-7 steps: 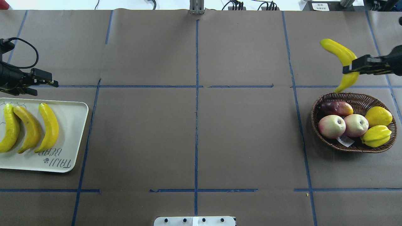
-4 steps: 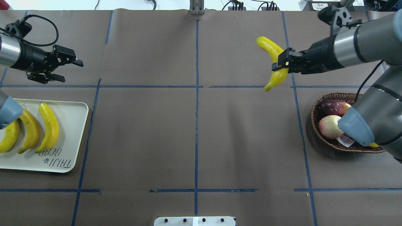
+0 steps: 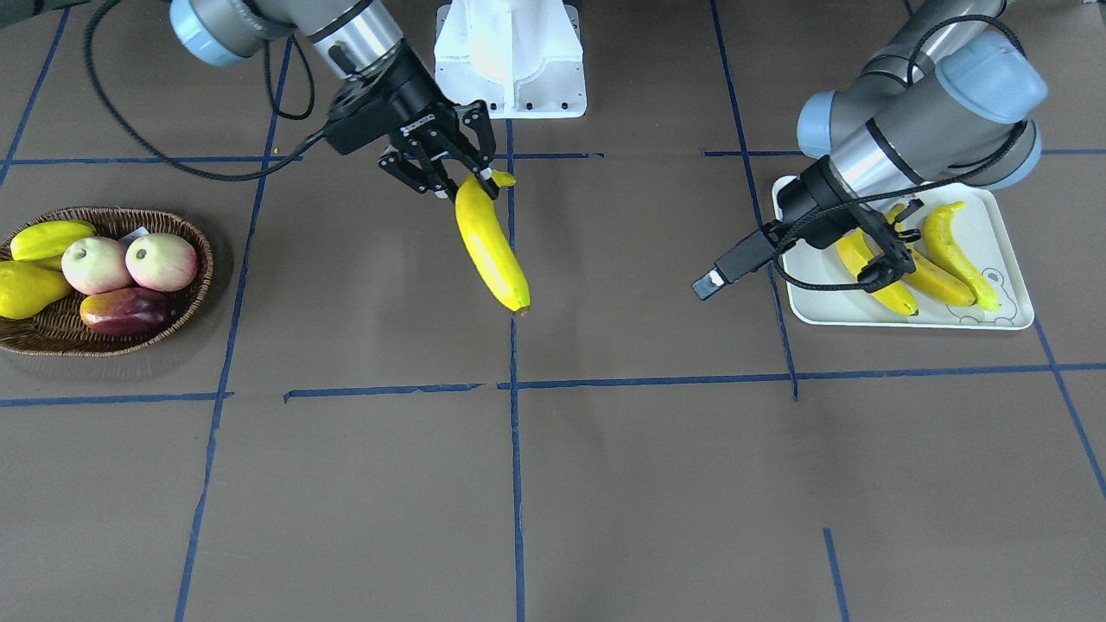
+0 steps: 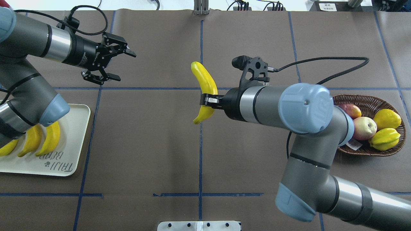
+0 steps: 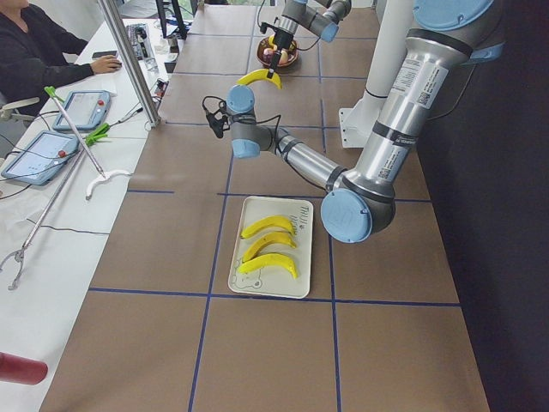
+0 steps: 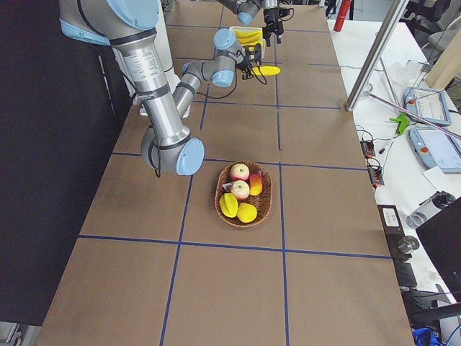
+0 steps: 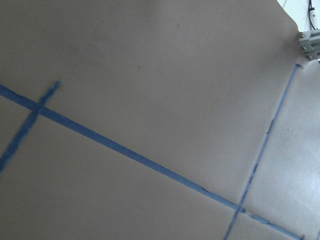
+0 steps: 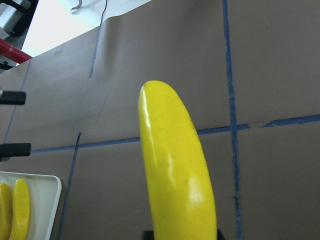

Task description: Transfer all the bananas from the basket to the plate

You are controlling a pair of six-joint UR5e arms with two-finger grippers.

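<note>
My right gripper is shut on a yellow banana and holds it above the table's middle, as the front view and the right wrist view also show. My left gripper is open and empty, in the air left of the centre line, its fingers pointing toward that banana. Three bananas lie side by side on the white plate, partly hidden by my left arm. The wicker basket at the right holds no banana.
The basket holds two apples, a red-purple mango, a yellow pear-shaped fruit and a star fruit. Blue tape lines cross the brown table cover. The left wrist view shows mostly table cover and tape.
My right arm has carried the banana left, from beside the basket to the table's middle. My left gripper, still open, has moved right from beside the plate toward the centre.
</note>
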